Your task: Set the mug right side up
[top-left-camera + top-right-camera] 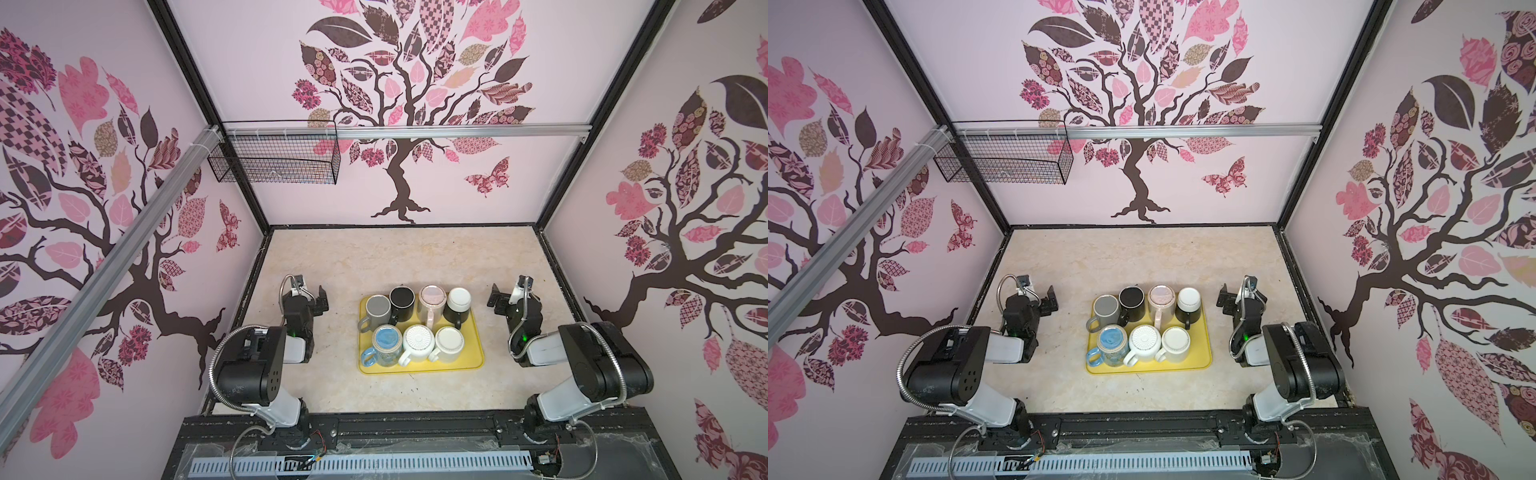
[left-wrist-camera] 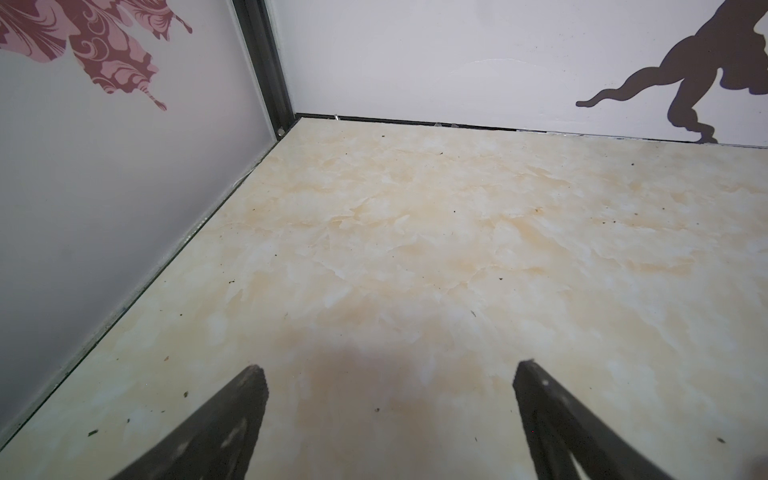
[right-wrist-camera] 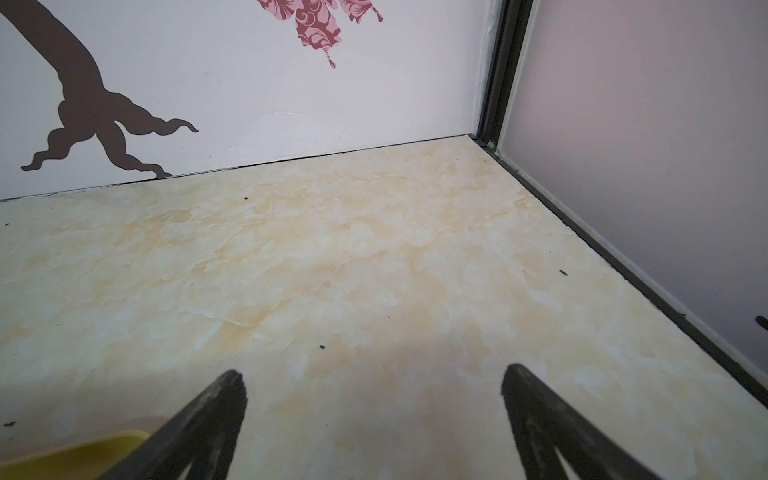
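Seven mugs stand packed together on a yellow tray (image 1: 473,353) in the middle of the marbled counter (image 1: 395,257), four in the far row and three in the near row. The far row, read from the left of both top views, holds a grey mug (image 1: 377,308), a black mug (image 1: 402,300), a pink mug (image 1: 432,299) and a dark mug (image 1: 459,300) with a white upper face. The near row holds a blue glass mug (image 1: 386,338), a white ribbed mug (image 1: 419,338) and a cream mug (image 1: 449,341). The pink, ribbed and cream ones each show a ringed base facing up, so they stand upside down. For the black one it cannot be told whether mouth or base faces up. Most handles point toward the left edge of the tray. The left pincer (image 1: 321,299) hangs over the counter to the left of the tray, apart from it, with its jaws spread wide and holding nothing. Its wrist view shows only bare counter between them. The right pincer (image 1: 496,301) sits to the right of the tray, also apart from it, equally wide and holding nothing. A corner of the tray shows beside one jaw in its wrist view. A black wire basket (image 1: 274,162) hangs from the rail on the back wall.
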You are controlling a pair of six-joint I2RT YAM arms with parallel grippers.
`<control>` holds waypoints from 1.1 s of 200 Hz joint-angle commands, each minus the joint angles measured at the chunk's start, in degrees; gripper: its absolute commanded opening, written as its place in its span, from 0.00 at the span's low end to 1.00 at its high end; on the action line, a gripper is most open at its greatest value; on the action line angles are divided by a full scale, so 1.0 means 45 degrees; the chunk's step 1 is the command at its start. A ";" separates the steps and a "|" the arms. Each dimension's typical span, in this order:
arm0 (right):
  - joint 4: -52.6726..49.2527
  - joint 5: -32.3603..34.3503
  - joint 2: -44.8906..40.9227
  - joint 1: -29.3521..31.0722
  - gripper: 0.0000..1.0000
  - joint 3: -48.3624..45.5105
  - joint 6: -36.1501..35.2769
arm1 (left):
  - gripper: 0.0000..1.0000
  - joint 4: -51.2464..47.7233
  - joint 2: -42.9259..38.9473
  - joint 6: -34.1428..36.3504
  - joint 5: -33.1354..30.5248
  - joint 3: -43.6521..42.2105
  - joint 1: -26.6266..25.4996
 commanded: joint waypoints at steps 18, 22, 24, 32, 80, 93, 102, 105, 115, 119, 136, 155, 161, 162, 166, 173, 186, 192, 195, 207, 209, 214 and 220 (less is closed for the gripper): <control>0.0345 0.0053 0.0142 0.0041 1.00 0.0193 -0.0130 | 0.96 0.0406 0.0126 0.0120 -0.0119 0.0325 0.0006; 0.0345 0.0055 0.0142 0.0052 1.00 0.0197 -0.0144 | 0.96 0.0408 0.0133 0.0128 -0.0129 0.0317 0.0008; 0.0345 0.0051 0.0142 0.0039 1.00 0.0192 -0.0145 | 0.96 0.0400 0.0133 0.0121 -0.0121 0.0315 0.0007; 0.0331 0.0045 0.0147 0.0023 1.00 0.0226 -0.0140 | 0.96 0.0402 0.0131 0.0123 -0.0129 0.0308 0.0009; 0.0208 -0.0049 0.0155 -0.0002 1.00 0.0279 -0.0106 | 0.96 0.0404 0.0066 -0.0259 0.0852 0.0251 0.0534; 0.0184 -0.0074 0.0142 0.0000 1.00 0.0286 -0.0105 | 0.96 0.0460 0.0052 -0.0298 0.0955 0.0241 0.0584; 0.0189 -0.0071 0.0155 0.0001 1.00 0.0292 -0.0107 | 0.96 0.0370 0.0090 -0.0252 0.1056 0.0321 0.0574; 0.0186 -0.0074 0.0168 -0.0003 1.00 0.0289 -0.0106 | 0.96 0.0352 0.0089 -0.0254 0.1039 0.0317 0.0573; 0.0184 -0.0069 0.0152 0.0002 1.00 0.0282 -0.0094 | 0.96 0.0397 0.0056 -0.0260 0.1075 0.0258 0.0606; 0.0171 -0.0073 0.0142 -0.0014 1.00 0.0288 -0.0104 | 0.96 0.0401 0.0059 -0.0264 0.1076 0.0287 0.0577; 0.0216 -0.0093 0.0142 0.0002 1.00 0.0288 -0.0107 | 0.96 0.0359 0.0091 -0.0226 0.1034 0.0290 0.0574; 0.0436 0.0377 -0.0064 0.0033 1.00 0.0228 -0.0088 | 0.96 0.0511 -0.0071 -0.0217 0.0139 0.0173 0.0370; -0.0244 0.0479 -0.0495 0.0040 1.00 0.0365 -0.0048 | 0.96 0.0558 -0.0400 -0.0288 -0.0579 0.0029 0.0235; -0.0418 0.0505 -0.0577 0.0041 1.00 0.0395 -0.0028 | 0.96 0.0526 -0.0505 -0.0293 -0.0622 0.0012 0.0219; -0.1036 0.0650 -0.0822 0.0028 1.00 0.0531 0.0028 | 0.96 0.0358 -0.0837 -0.0337 -0.0797 -0.0129 0.0213; -0.1910 0.0938 -0.1307 0.0026 0.99 0.0843 0.0115 | 0.96 -0.0100 -0.1825 -0.0412 -0.1039 -0.0303 0.0208; -0.3242 0.1842 -0.2166 0.0079 1.00 0.1286 0.0409 | 0.96 -0.0969 -0.3499 -0.0469 -0.1357 -0.0614 0.0183; -0.3735 0.2446 -0.2576 0.0087 1.00 0.1454 0.0744 | 0.96 -0.1297 -0.4136 -0.0595 -0.1647 -0.0773 0.0136; -0.3991 0.2731 -0.2791 0.0089 1.00 0.1523 0.1038 | 0.96 -0.1311 -0.4395 -0.0602 -0.1855 -0.0820 0.0101; -0.6635 0.3084 -0.3722 0.0066 1.00 0.2413 0.2278 | 0.96 -0.1249 -0.5005 -0.1124 -0.3671 -0.0927 -0.0110; -0.7132 0.3064 -0.3827 0.0057 1.00 0.2612 0.2394 | 0.96 -0.1254 -0.5077 -0.1291 -0.4015 -0.0923 -0.0164; -0.8125 0.2982 -0.4037 0.0079 1.00 0.3004 0.2652 | 0.96 -0.1313 -0.5242 -0.1821 -0.4736 -0.0931 -0.0189; -0.9032 0.2864 -0.4234 0.0071 1.00 0.3459 0.3092 | 0.96 -0.1499 -0.5516 -0.2363 -0.5209 -0.0941 -0.0179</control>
